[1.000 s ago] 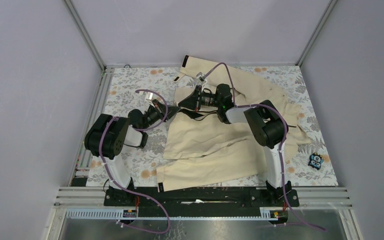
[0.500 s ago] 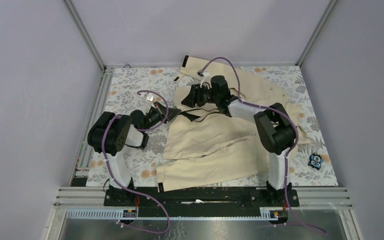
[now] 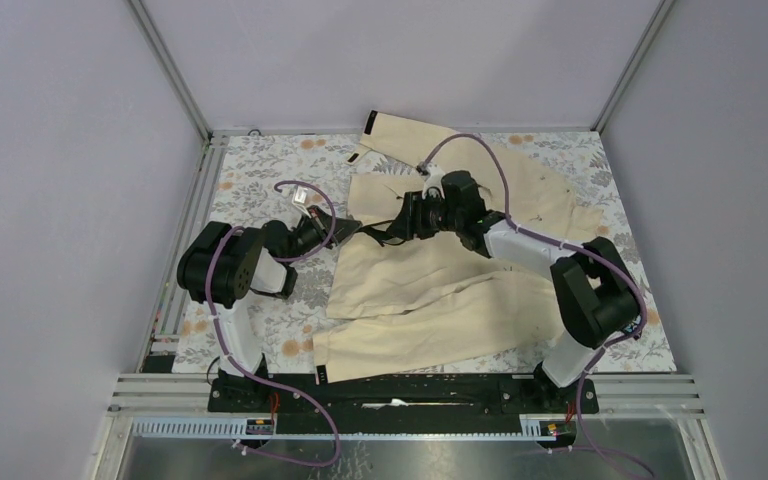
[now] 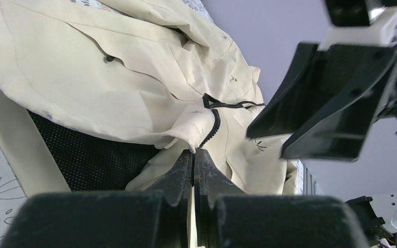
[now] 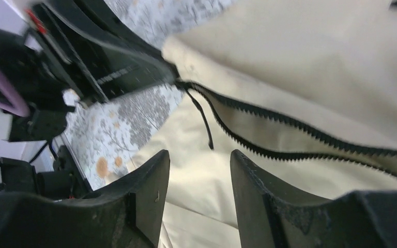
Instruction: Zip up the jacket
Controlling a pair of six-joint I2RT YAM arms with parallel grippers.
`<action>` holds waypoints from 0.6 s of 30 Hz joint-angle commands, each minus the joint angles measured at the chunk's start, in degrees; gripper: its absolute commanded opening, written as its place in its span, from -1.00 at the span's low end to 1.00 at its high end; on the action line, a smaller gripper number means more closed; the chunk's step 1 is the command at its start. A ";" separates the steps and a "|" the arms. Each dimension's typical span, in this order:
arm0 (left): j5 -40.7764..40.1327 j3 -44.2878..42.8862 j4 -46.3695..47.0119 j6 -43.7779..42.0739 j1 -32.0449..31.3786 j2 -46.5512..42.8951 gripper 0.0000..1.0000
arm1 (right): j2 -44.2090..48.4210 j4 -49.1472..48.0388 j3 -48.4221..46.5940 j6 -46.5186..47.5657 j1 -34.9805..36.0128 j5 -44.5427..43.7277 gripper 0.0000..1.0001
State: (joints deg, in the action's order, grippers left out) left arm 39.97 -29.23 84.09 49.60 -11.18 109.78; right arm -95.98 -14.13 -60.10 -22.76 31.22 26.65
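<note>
The cream-beige jacket point(image 3: 430, 290) lies spread on the floral table, its dark zipper point(image 5: 300, 135) open along the front. My left gripper point(image 3: 352, 225) is at the jacket's left edge, shut on a fold of fabric at the zipper's lower end point(image 4: 192, 144). Dark mesh lining point(image 4: 82, 155) shows under that fold. My right gripper point(image 3: 400, 218) hovers just right of the left one, jaws open, above the cream fabric point(image 5: 201, 181). A thin dark cord point(image 5: 201, 121) hangs from the zipper end ahead of its fingers.
A small blue and black object point(image 3: 631, 320) lies at the table's right edge. Metal frame rails point(image 3: 200, 190) border the floral cloth. The jacket's sleeves lie along the back and front edges.
My right arm has swung its elbow out to the right and brought its gripper down and to the right, away from the zipper end. The left gripper has stayed in place, holding the fabric.
</note>
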 commanded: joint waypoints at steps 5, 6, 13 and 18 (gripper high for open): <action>1.25 0.30 4.67 0.58 0.28 -1.15 -1.00 | -4.36 -1.30 2.35 0.46 4.09 -2.35 0.15; 1.13 0.31 4.67 0.58 0.27 -1.23 -1.00 | -4.92 -1.33 2.23 0.26 4.55 -2.87 0.16; 1.69 -0.55 4.08 2.02 0.28 -0.31 -1.00 | -8.69 0.78 -1.00 -1.02 6.56 -6.27 0.08; 1.60 -0.47 4.06 2.03 0.28 -0.49 -1.00 | -9.67 1.05 -2.32 -0.93 7.21 -7.01 -0.01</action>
State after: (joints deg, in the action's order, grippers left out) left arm 40.34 -29.21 84.07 51.11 -11.18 109.78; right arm -105.32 -12.69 -59.24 -23.42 37.58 21.93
